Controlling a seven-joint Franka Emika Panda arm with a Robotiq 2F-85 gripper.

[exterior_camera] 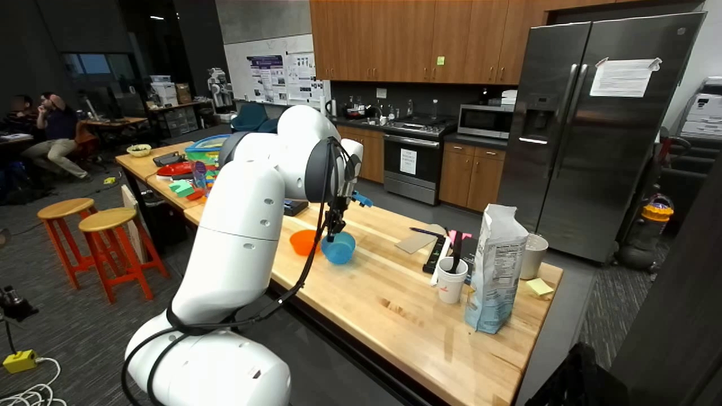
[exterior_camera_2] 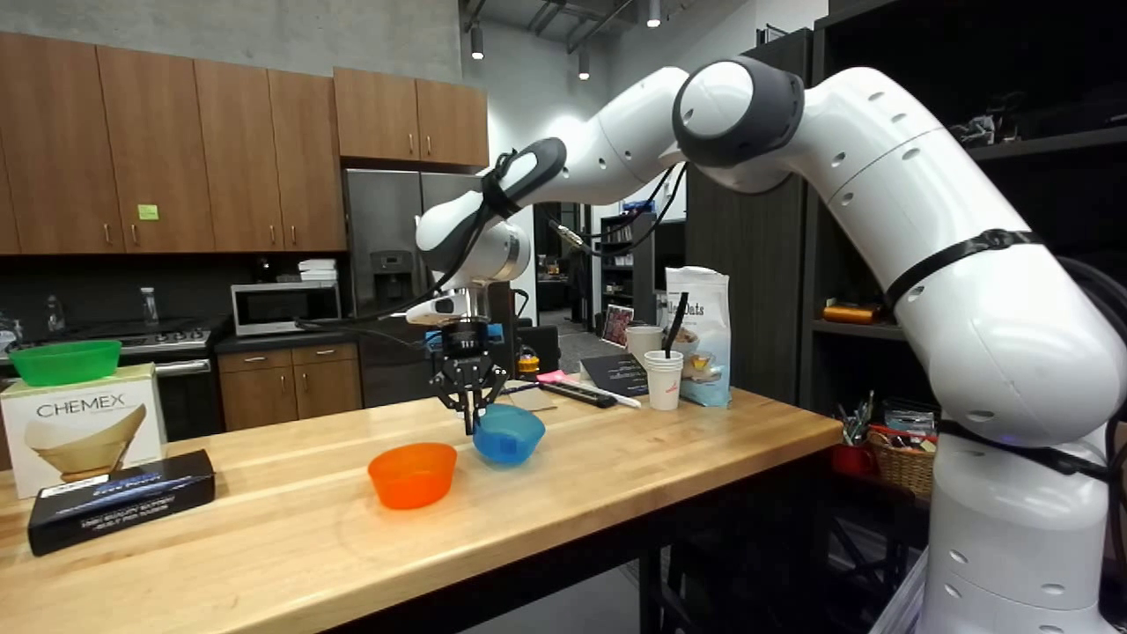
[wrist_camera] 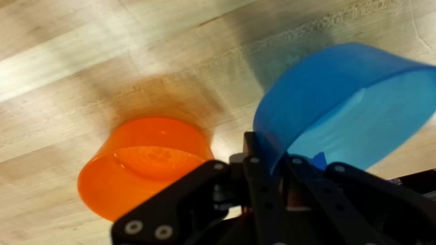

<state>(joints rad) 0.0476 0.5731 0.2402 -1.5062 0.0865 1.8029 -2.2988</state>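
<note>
My gripper [exterior_camera_2: 473,423] points down over the wooden table. Its fingers [wrist_camera: 272,160] are shut on the rim of a blue translucent bowl [wrist_camera: 327,81], one finger on each side of the wall. The blue bowl shows in both exterior views [exterior_camera: 339,249] [exterior_camera_2: 511,436]. It is tilted and seems slightly raised off the table. A small dark blue patch [wrist_camera: 319,160] shows beside the right finger; I cannot tell what it is. An orange bowl [wrist_camera: 150,134] stands upright on the table close beside the gripper, also in both exterior views [exterior_camera: 303,241] [exterior_camera_2: 412,475].
A green bowl [exterior_camera_2: 66,362] sits on a Chemex box [exterior_camera_2: 84,431] behind a flat black box [exterior_camera_2: 121,500]. White cups [exterior_camera: 451,282], an oats bag [exterior_camera: 496,270] and a black tray-like item [exterior_camera: 434,255] stand toward the opposite end. Toys [exterior_camera: 181,188] lie on the far table.
</note>
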